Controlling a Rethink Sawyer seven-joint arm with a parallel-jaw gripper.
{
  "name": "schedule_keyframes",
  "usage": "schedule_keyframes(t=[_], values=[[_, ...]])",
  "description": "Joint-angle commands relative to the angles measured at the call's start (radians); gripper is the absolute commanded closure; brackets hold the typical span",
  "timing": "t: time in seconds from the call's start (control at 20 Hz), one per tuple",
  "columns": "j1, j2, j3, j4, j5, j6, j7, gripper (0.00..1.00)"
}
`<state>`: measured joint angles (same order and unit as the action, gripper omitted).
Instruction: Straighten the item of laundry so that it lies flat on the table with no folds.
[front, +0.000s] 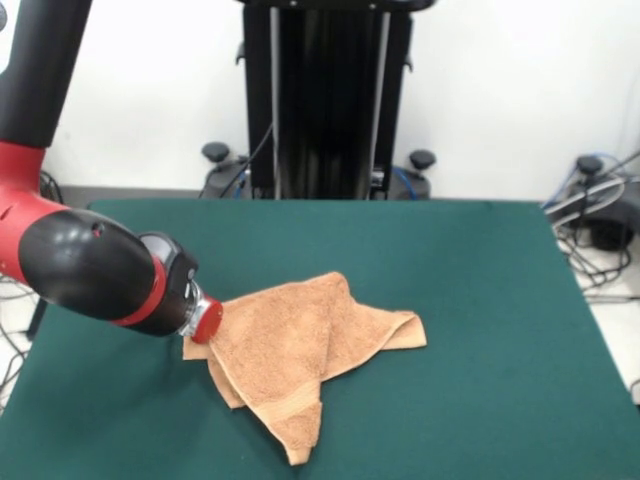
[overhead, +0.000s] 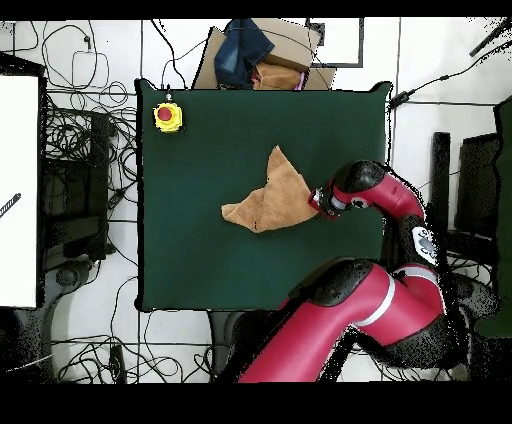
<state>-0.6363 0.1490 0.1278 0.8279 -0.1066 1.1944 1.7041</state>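
Towel (front: 300, 350) position: on the table (front: 500, 330), slightly toward the picture's left of centre in the front view, well inside every table edge. Condition: crumpled, not flat. Layers folded over one another, with one pointed corner reaching toward the near table edge, a second corner spread toward the picture's right, and a ridge raised near the top of the heap. Woven band visible across the near corner. Same towel (overhead: 272, 197) in the overhead view: irregular shape, one narrow point extended toward the far side of the table (overhead: 200, 250), broader part lying beside the arm. Gripper (front: 205, 322) position: at the towel's edge on the picture's left in the front view, low over the tabletop, touching or just beside the cloth; exact contact not resolvable. In the overhead view, gripper (overhead: 320, 200) located at the towel's edge on the picture's right. Finger state: cannot tell; tips hidden behind the red end cap and the cloth, so neither apart nor together confirmed, and no grasp on the towel confirmed. Arm (overhead: 380, 290): red and black, bent across the table corner nearest the base. Yellow box with a red button (overhead: 167, 116): on the table near one far corner in the overhead view, well apart from the towel. Pedestal (front: 325, 100): black, upright behind the table's far edge in the front view.
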Motion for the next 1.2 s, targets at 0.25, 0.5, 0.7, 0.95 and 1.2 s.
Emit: schedule_keyframes(t=[0.25, 0.5, 0.7, 0.95, 1.2], values=[[0.004, 0.010, 0.064, 0.038, -0.055, -0.106, -0.130, 1.00], [0.001, -0.005, 0.059, 0.075, -0.056, -0.129, -0.118, 1.00], [-0.003, -0.025, 0.058, 0.115, -0.059, -0.188, -0.099, 1.00], [0.008, -0.287, -0.040, 0.418, -0.083, -0.199, -0.023, 1.00], [0.018, -0.376, -0.084, 0.492, -0.096, -0.173, 0.022, 1.00]])
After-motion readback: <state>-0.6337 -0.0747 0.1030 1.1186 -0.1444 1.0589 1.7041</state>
